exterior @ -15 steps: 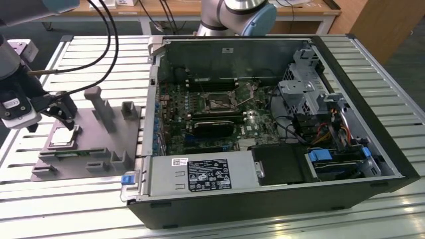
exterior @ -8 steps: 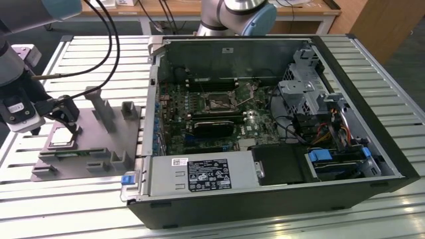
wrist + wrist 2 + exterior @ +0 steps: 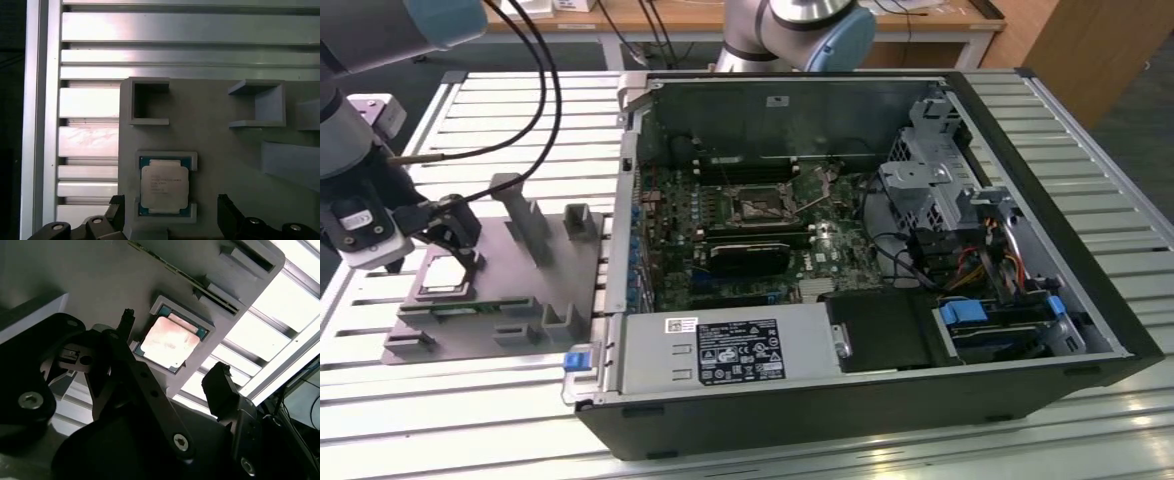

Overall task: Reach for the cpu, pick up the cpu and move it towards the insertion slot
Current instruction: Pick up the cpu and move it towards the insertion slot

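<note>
Ok, gripper (image 3: 170, 201), jaws apart, hangs just above the cpu (image 3: 164, 185) seated in its grey fixture (image 3: 520, 285) pocket at the exterior view's left, so I'd centre the fingers (image 3: 227, 215) on opposite edges and descend square; insertion slot (image 3: 758, 205) is well apart, rightward on the motherboard (image 3: 670, 264).

**Cpu** (image 3: 164, 186): bright metal lid, satin, faintly reflective, set on a green board rim.
**Fixture plate** (image 3: 225, 145): grey plastic, matt, evenly dull.
**Table** (image 3: 150, 30): ribbed metal slats with a brushed sheen, catching glare.
**Gripper** (image 3: 173, 343): black fingers (image 3: 222, 387), matt, with bright metal screw heads (image 3: 180, 441).
**Computer case** (image 3: 1067, 150): black shell, matt outside; bare grey sheet metal inside.
**Insertion slot** (image 3: 758, 205): shiny silvery metal frame on a green motherboard (image 3: 670, 240).
**Power supply box** (image 3: 654, 350): dull grey metal with a smooth label (image 3: 738, 352) (paper or foil, cannot tell).
**Desk** (image 3: 680, 15): smooth wood.
</note>
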`<state>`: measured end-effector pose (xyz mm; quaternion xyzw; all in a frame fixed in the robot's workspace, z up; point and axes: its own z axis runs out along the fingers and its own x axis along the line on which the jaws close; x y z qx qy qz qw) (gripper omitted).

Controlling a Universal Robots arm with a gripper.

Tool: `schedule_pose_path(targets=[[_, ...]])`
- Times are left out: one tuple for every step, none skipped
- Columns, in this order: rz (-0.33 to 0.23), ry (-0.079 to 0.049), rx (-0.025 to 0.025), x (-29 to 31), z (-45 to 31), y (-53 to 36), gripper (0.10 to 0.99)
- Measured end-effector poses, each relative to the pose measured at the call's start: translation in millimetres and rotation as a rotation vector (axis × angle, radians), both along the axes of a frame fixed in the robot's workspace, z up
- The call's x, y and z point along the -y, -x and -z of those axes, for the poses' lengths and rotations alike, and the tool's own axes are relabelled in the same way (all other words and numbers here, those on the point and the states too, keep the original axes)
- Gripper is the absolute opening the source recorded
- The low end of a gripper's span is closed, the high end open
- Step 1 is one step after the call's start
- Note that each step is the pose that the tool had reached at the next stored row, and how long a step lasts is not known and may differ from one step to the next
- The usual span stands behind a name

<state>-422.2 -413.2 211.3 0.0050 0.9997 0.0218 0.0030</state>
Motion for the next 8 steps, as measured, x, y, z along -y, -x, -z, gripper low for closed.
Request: schedule_pose_path(targets=[[0.0, 0.0, 0.0, -0.2, 1.4, 0.2, 0.82], [0.0, 0.0, -0.0001, -0.3, 3.0, 0.3, 0.82], [0.0, 0.0, -0.0001, -0.6, 4.7, 0.4, 0.82], [0.0, 0.0, -0.0001, -0.9, 6.2, 0.5, 0.82], [0.0, 0.0, -0.0004, -1.2, 7.7, 0.5, 0.82], [0.0, 0.0, -0.0007, -1.7, 9.4, 0.5, 0.82], [0.0, 0.0, -0.001, -2.3, 11.0, 0.5, 0.82], [0.0, 0.0, -0.0011, -3.1, 12.5, 0.5, 0.82]])
